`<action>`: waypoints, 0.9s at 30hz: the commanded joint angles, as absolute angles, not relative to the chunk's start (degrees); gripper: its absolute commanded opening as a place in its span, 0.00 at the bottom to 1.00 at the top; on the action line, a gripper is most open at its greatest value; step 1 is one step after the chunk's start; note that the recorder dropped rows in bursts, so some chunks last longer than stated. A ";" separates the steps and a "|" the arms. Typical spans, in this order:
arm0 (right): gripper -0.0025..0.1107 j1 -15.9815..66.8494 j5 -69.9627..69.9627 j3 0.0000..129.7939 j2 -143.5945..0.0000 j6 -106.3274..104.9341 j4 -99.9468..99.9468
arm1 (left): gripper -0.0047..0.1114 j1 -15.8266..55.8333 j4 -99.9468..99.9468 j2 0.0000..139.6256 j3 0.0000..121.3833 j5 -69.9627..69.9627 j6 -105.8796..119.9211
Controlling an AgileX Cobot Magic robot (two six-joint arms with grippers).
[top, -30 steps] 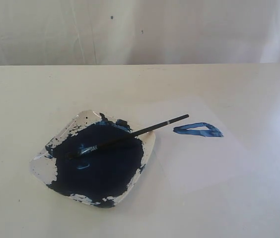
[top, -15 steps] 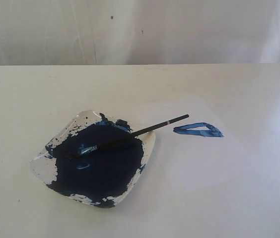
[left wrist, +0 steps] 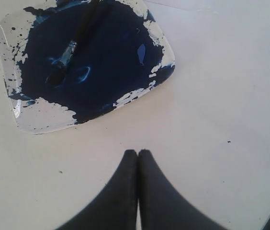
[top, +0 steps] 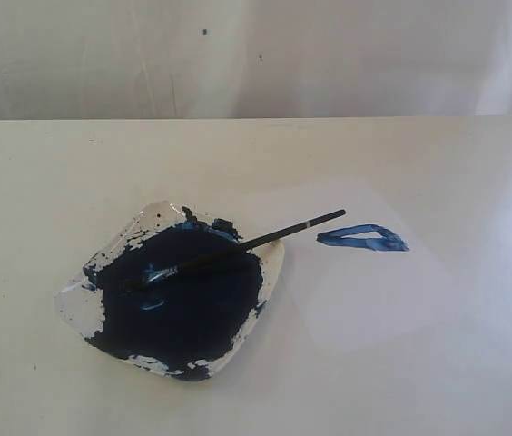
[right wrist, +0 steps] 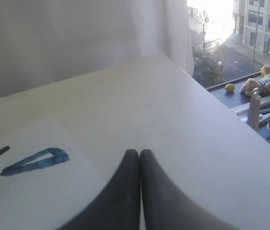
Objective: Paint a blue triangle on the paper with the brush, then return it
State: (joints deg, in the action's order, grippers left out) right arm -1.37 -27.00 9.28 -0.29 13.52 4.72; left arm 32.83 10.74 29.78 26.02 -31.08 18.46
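Looking down from the left wrist: finding the left gripper (left wrist: 138, 152) pressed shut, jaws meeting tip to tip with nothing between them, hanging over bare table (left wrist: 211, 96) near the paint dish (left wrist: 39, 122). Seeing that paint dish lying flat on the table's left half in the exterior view, white rim spattered, a dark-blue paint pool (top: 188, 304) filling most of it. Finding the brush (top: 238, 245) lying slanted across the paint dish, touched by neither gripper: bristle tip sitting in the paint pool toward the left, black handle crossing the right rim and pointing up and to the right, its end reaching over the paper (top: 365, 291). Making out the paper lying flat just beside the paint dish on the right, barely brighter than the table. Spotting the blue triangle (top: 363, 238) painted on the paper's upper part, long and flattened, just beyond the handle's end and not touching it. Looking along the right wrist: finding the right gripper (right wrist: 139, 152) closed as well, jaws together and gripping nothing, hovering above the table's right part, with the blue triangle and the handle's end showing off to one side and a window (right wrist: 240, 28) lying past the table's edge.
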 commanded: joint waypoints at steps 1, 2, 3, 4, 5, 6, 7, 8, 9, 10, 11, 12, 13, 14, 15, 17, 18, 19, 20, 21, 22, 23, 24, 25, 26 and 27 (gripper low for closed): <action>0.02 -1.08 -23.91 3.01 0.00 12.87 5.14 | 0.04 32.64 11.47 29.34 25.60 -31.25 17.89; 0.02 -1.08 -23.46 1.17 0.00 13.00 5.14 | 0.04 32.64 11.47 29.34 25.60 -31.25 17.89; 0.02 -1.08 -22.43 0.00 0.00 13.01 5.14 | 0.04 32.64 11.47 29.34 25.60 -31.25 17.89; 0.02 -1.08 -21.46 0.00 0.00 13.01 5.14 | 0.04 32.64 11.47 29.34 25.60 -31.25 17.89; 0.02 -1.08 -19.48 0.00 0.00 13.01 5.82 | 0.04 32.64 11.47 29.34 25.60 -31.25 17.89; 0.02 -1.08 -19.17 0.00 0.00 12.80 5.94 | 0.04 32.64 11.47 29.34 25.60 -31.25 17.89; 0.02 -1.08 -19.63 0.00 0.00 12.80 6.67 | 0.04 32.64 11.47 29.34 25.60 -31.25 17.89; 0.02 -1.08 -20.12 0.00 0.00 12.31 7.86 | 0.04 32.64 11.47 29.34 25.60 -31.25 17.89; 0.02 -1.08 -20.12 0.00 0.00 11.70 9.17 | 0.04 32.64 11.47 29.34 25.60 -31.25 17.89; 0.02 -1.08 -20.12 0.00 0.00 11.47 10.32 | 0.04 32.64 11.47 29.34 25.60 -31.25 17.89; 0.02 -1.08 -20.12 0.00 0.00 11.06 11.18 | 0.04 32.64 11.47 29.34 25.60 -31.25 17.89; 0.02 -1.08 -20.12 0.00 0.00 10.31 11.20 | 0.04 32.64 11.47 29.34 25.60 -31.25 17.89; 0.02 -1.08 -20.12 0.00 0.00 10.18 11.20 | 0.04 32.64 11.47 29.34 25.60 -31.25 17.89; 0.02 -1.08 -20.12 0.00 0.00 10.19 11.33 | 0.04 32.64 11.47 29.34 25.60 -31.25 17.89; 0.02 -1.08 -20.12 0.00 0.00 10.19 11.93 | 0.04 32.64 11.47 29.34 25.60 -31.25 17.89; 0.02 -0.92 -20.12 0.00 0.00 10.19 13.23 | 0.04 32.64 11.47 29.34 25.60 -31.25 17.89; 0.02 -0.50 -20.20 0.00 0.00 10.19 14.07 | 0.04 32.64 11.47 29.34 25.60 -31.25 17.89; 0.02 0.33 -20.20 0.00 0.00 10.19 14.94 | 0.04 32.64 11.47 29.34 25.60 -31.25 17.89; 0.02 1.32 -20.26 0.00 0.00 10.19 16.16 | 0.04 32.64 11.47 29.34 25.60 -31.25 17.89; 0.02 2.80 -20.42 0.00 0.00 10.19 16.55 | 0.04 32.64 11.47 29.34 25.60 -31.25 17.89; 0.02 4.37 -20.42 0.00 0.00 10.19 16.55 | 0.04 32.64 11.47 29.34 25.60 -31.25 17.89; 0.02 5.62 -20.42 0.00 0.00 10.30 16.55 | 0.04 32.64 11.47 29.34 25.60 -31.25 17.89; 0.02 7.06 -20.42 0.00 0.00 10.57 16.43 | 0.04 32.64 11.47 29.34 25.60 -31.25 17.89; 0.02 8.27 -20.42 0.00 0.00 10.70 16.01 | 0.04 32.64 11.47 29.34 25.60 -31.25 17.89; 0.02 9.05 -20.42 0.00 0.00 10.70 15.60 | 0.04 32.64 11.47 29.34 25.60 -31.25 17.89; 0.02 9.80 -20.42 0.00 0.00 10.85 14.82 | 0.04 32.64 11.47 29.34 25.60 -31.25 17.89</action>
